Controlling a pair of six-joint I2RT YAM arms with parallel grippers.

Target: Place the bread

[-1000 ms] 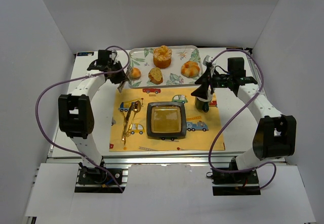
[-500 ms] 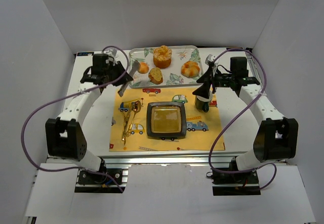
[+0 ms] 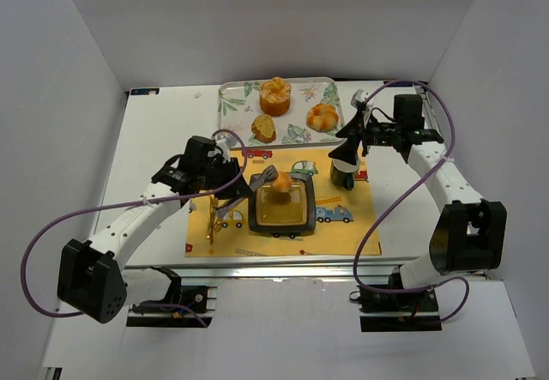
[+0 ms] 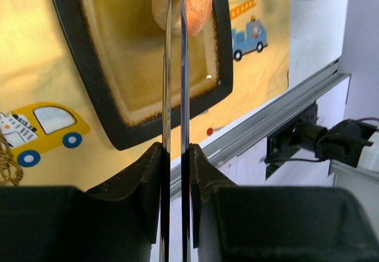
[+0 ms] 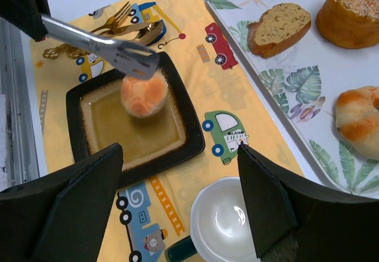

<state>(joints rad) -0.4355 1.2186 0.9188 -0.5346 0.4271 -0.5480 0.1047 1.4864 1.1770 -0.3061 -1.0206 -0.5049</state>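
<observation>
The left pincer (image 4: 176,155) is clenched on metal tongs (image 5: 98,44), whose tips pinch a small bread roll (image 5: 144,94) just above the black square plate (image 3: 281,232). The roll looks light, soft and crushable, so a gentle squeeze across its middle suits it. The right pincer (image 5: 179,149) hangs released

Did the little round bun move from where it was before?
Yes. The small bun left the flowery tray and came toward the arms' bases; now tongs hold it over the square plate.
</observation>
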